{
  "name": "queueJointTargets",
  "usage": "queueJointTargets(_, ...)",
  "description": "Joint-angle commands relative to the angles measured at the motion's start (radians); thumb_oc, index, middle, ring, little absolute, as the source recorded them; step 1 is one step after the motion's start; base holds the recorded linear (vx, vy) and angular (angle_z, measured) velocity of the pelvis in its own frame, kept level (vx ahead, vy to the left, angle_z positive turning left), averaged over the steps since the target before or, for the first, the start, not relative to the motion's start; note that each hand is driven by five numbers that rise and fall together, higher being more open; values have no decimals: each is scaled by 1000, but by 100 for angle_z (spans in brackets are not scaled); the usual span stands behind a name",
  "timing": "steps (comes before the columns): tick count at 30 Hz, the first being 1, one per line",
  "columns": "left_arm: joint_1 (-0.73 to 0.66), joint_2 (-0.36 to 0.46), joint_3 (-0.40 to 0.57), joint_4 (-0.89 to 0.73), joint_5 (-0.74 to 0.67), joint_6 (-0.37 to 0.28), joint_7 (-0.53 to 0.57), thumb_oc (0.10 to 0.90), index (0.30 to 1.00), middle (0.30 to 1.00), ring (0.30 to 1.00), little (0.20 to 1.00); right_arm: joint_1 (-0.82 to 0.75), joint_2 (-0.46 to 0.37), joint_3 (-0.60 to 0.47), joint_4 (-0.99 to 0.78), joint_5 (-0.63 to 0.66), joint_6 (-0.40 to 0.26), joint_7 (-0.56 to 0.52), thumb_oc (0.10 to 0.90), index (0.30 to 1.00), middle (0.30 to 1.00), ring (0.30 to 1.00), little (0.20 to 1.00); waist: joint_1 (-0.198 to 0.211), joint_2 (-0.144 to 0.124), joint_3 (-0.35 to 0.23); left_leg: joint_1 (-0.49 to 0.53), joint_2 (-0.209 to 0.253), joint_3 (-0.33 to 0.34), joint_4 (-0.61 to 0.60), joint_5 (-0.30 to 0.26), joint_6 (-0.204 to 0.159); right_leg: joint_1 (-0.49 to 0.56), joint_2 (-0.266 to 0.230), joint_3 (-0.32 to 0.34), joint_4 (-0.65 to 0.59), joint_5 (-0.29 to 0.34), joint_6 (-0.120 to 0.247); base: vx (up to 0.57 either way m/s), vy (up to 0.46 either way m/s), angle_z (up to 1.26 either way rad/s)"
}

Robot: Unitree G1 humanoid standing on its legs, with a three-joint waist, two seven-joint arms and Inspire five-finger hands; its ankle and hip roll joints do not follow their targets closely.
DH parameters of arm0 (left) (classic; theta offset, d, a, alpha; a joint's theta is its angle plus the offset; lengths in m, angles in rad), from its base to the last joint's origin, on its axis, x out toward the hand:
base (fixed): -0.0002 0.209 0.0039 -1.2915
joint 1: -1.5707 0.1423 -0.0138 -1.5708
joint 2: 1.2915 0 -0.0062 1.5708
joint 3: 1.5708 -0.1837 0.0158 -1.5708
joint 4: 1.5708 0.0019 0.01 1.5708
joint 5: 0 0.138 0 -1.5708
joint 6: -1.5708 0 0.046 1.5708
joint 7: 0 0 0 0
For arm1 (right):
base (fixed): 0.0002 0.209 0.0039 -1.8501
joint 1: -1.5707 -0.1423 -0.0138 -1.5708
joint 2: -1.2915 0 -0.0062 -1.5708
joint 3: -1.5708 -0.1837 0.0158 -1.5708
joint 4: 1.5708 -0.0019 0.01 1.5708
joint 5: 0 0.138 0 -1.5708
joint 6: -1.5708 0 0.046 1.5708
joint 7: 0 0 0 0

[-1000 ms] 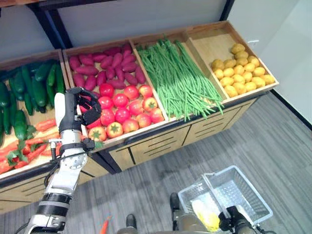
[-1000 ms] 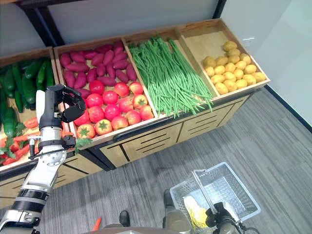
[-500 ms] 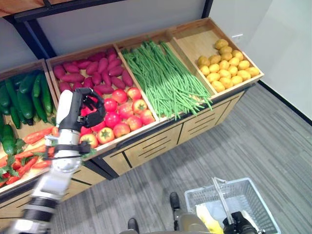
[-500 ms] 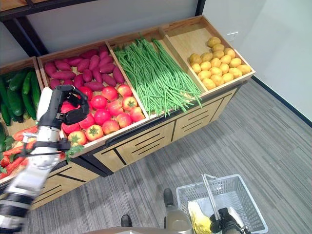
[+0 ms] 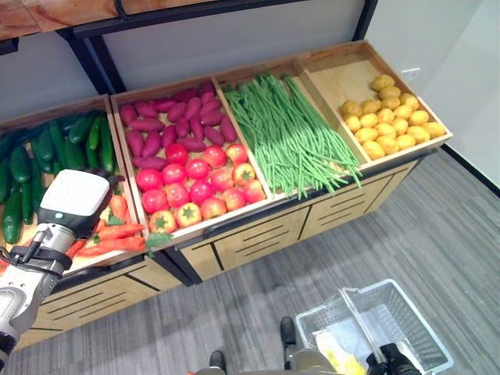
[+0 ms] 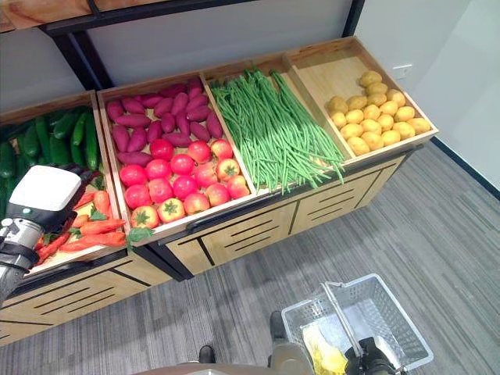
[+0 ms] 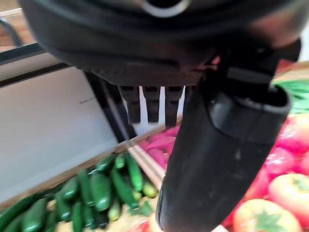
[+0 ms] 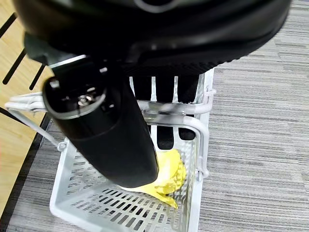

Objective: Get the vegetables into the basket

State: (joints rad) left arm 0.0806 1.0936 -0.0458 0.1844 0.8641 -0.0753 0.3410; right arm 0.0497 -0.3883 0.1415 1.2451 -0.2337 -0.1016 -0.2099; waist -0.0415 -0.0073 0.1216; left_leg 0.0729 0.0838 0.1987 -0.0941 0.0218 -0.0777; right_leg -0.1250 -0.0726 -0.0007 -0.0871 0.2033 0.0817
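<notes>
Since the frame a second ago, your left hand (image 5: 74, 201) has shifted left off the tomatoes (image 5: 197, 187) and now sits over the carrots (image 5: 109, 234) in the far-left bin, its white back plate facing the head camera. In its wrist view the fingers (image 7: 152, 104) are about half open and still opening, and nothing shows between them and the thumb, so you are holding nothing there.

Your right hand (image 8: 164, 96) hangs low at the near right with its fingers hooked round the wire handle (image 8: 178, 116) of the white basket (image 5: 414, 328). A yellow vegetable (image 8: 169, 176) already lies on the basket floor.

Across the wooden stand (image 5: 258, 226) you have, from left to right: cucumbers (image 5: 47, 148) behind the carrots, purple sweet potatoes (image 5: 176, 121) behind the tomatoes, a heap of green beans (image 5: 293, 133), and yellow potatoes (image 5: 391, 117) in the far-right bin. A raised wooden divider (image 5: 125, 176) stands between the carrot bin and the tomato bin, just beside your left hand. Grey floor (image 5: 437, 226) separates the stand from the basket.
</notes>
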Motion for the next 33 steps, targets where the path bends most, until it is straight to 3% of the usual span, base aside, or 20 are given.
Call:
queueJointTargets(1,-115,90,88,39,-3,42,19,900,1000,1000,1000,1000,-25,-30,12,-10,-1,-25,-14,400,300,300,300,300,-17,-31,-9,-33,-13,-22,7,-2,14,57,-84,22,7,-54,100,0,0,0)
queueJointTargets(20,-38,173,61,53,-72,-22,-146,900,1000,1000,1000,1000,-30,-32,14,-25,-2,-16,20,400,300,300,300,300,-15,-23,4,-53,-23,-28,7,4,16,43,-98,12,7,-43,105,-4,4,1)
queueJointTargets(33,-61,132,13,20,-69,-23,-165,900,1000,1000,1000,1000,-37,-25,27,-18,-3,-9,36,400,300,300,300,300,-15,-25,17,-66,-26,-30,7,8,17,31,-102,8,7,-39,104,0,0,0)
